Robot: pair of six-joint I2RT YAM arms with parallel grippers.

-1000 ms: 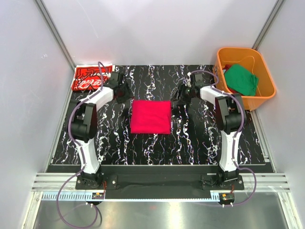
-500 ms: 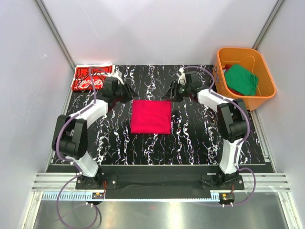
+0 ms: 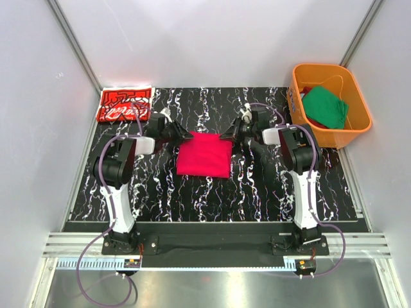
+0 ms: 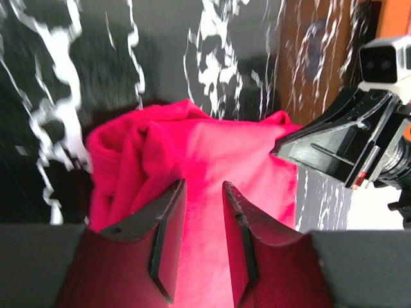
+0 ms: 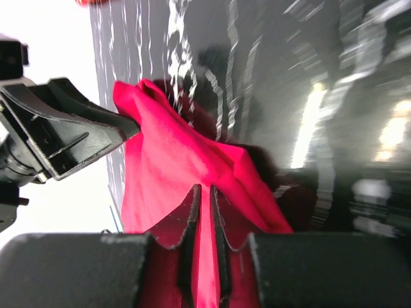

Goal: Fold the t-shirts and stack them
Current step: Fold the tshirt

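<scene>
The plain crimson t-shirt (image 3: 204, 159) lies folded on the middle of the black marbled mat. My left gripper (image 3: 183, 135) is at its far left corner, jaws closed on thick bunched cloth (image 4: 218, 154) with a narrow gap (image 4: 204, 186). My right gripper (image 3: 228, 136) is at the far right corner, jaws pinched on a thin fold (image 5: 204, 188) of the same shirt (image 5: 167, 167). The far edge looks raised. The red t-shirt with white print (image 3: 124, 104) lies folded at the mat's far left corner. The green t-shirt (image 3: 325, 108) sits in the tub.
An orange plastic tub (image 3: 324, 65) stands at the far right beside the mat. White walls with metal rails close in both sides and the back. Each wrist view shows the other gripper across the shirt: the right one (image 4: 321, 147), the left one (image 5: 70, 138).
Both grippers came down from beyond the shirt's far edge onto its two far corners and closed on them. The far edge now bunches and lifts.
</scene>
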